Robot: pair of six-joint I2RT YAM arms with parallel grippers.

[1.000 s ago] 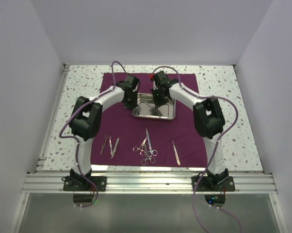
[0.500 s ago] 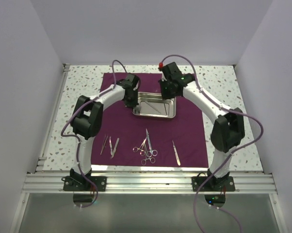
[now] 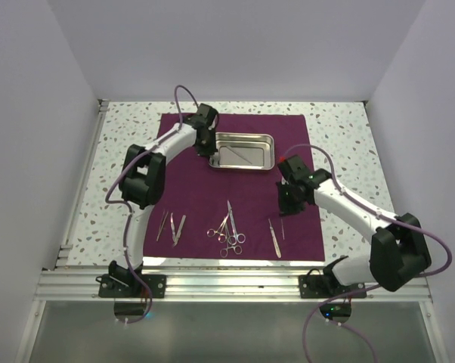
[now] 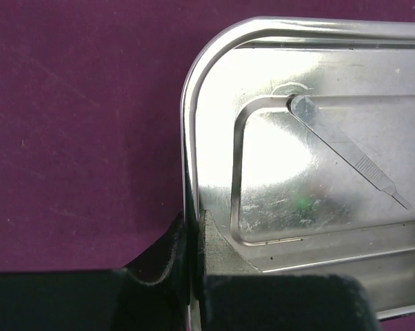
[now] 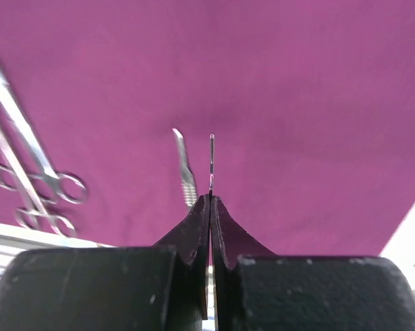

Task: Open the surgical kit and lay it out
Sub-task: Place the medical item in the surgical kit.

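Dark maroon cloth wrap (image 3: 190, 193) opened flat on the white speckled table (image 3: 341, 128), with the shallow rectangular shiny steel tray (image 3: 259, 138) on its far part, long sides running left to right. Inside the steel tray, one slim silvery flat-handled instrument (image 4: 345, 155), lying diagonally on the floor, rounded end toward the tray's left end.

Left gripper (image 4: 194, 222) at the tray's left short rim: black fingers nearly together, pinching the thin rim, one pad outside over the cloth, the other inside the tray.

Right gripper (image 5: 211, 201) well off to the near right of the tray, over the cloth: fingers pressed tight on a thin silvery blade-like instrument (image 5: 211, 160), seen edge-on, tip sticking out beyond the fingertips and pointing away from the tray. Contact between that tip and the cloth: not possible to tell.

Just left of the held piece, a second slim silvery handle (image 3: 273, 237) flat on the cloth, near and slightly right of the tray. Straight nearward from the tray, a small cluster of ring-handled silvery scissors and forceps (image 3: 227, 229), overlapping one another. Near and left of the tray, small silvery tweezers (image 3: 171, 227), side by side, well apart from the cluster.
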